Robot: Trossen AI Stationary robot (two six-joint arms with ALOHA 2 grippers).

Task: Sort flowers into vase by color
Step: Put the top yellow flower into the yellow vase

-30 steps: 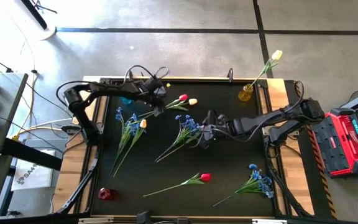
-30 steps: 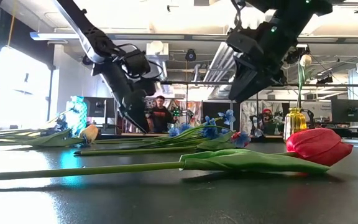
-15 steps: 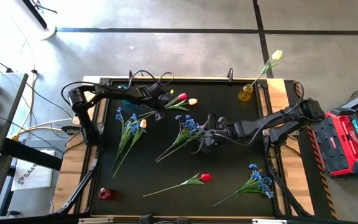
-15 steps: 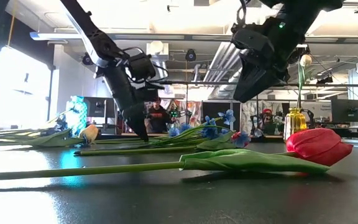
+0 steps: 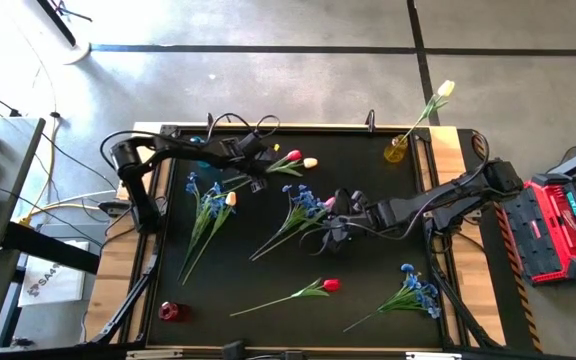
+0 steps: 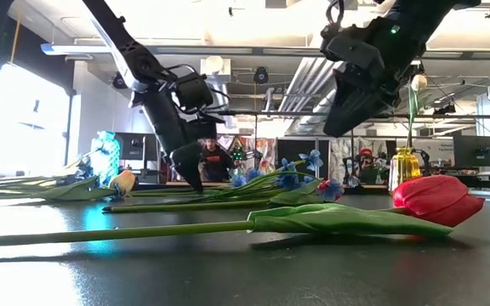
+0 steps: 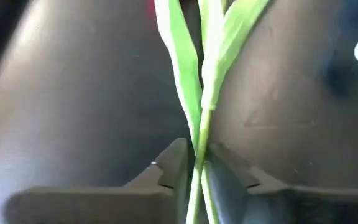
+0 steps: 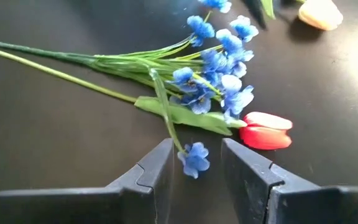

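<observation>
A red tulip and a cream tulip lie side by side at the far middle of the table, stems trailing left. My left gripper is low over those stems and shut on them. A blue spray lies mid-table on top of a red tulip. My right gripper hangs open just right of it, above the table, with one blue blossom showing between its fingers, untouched. A yellow vase at the far right holds one cream tulip. My left gripper pinches two thin green stems between its fingers, just below where the leaves start. It comes from above, pointing down, with the fingers across the stems. The fingertips are down at the table; whether the stems are lifted does not show.
Another red tulip lies near the front middle and a blue spray at the near right. A blue spray with a cream tulip lies left of centre. A red vase stands at the near left, a blue vase far left.
My left gripper has come down onto the tulip stems, shifting slightly toward the table's right. My right gripper has drawn back a little toward the right edge, away from the blue spray. The flowers lie where they were.
</observation>
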